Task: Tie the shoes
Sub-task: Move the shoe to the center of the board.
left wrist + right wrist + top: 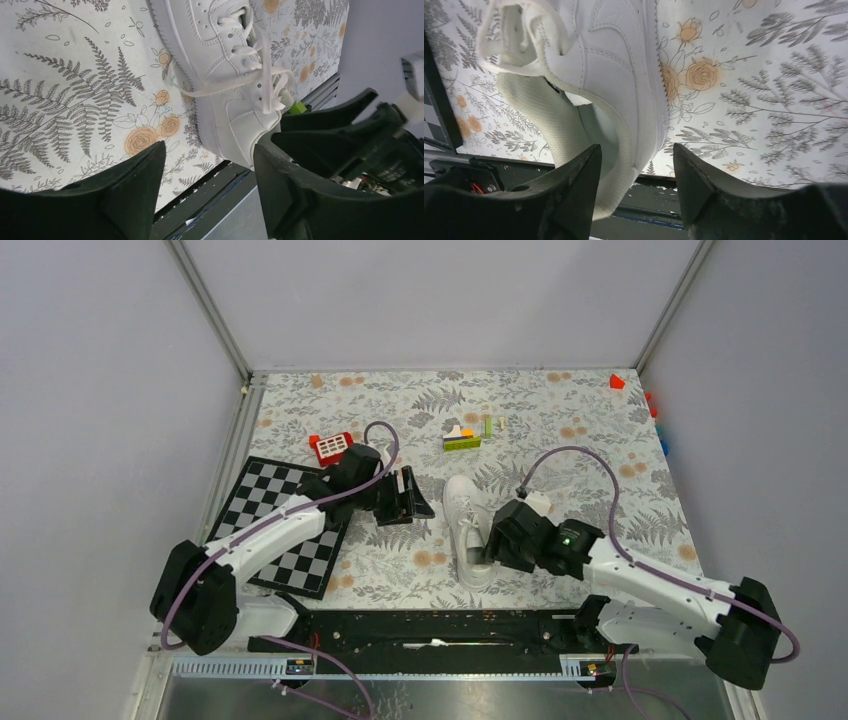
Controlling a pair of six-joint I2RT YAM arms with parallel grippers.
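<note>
Sneaker (466, 510) sits just ahead of L gripper (207, 150), jaws apart & empty, w/ its heel (616, 117) between R gripper (636, 150)'s parted fingers, no pinch, so best bet: R steadies heel, L reaches fwd, nips loose lace (225, 89) near its end.

The light is soft and even and seems to come from above. In the overhead view the table (560, 440) is bright, and only faint, blurred shadows lie under the arms. The white sneaker (468, 530) is almost washed out there, while both wrist views show its stitching sharply. The left gripper (209, 150) and the right gripper (636, 147) stand close to the lens as black, slightly soft shapes with little detail. No strong glare is visible.
</note>
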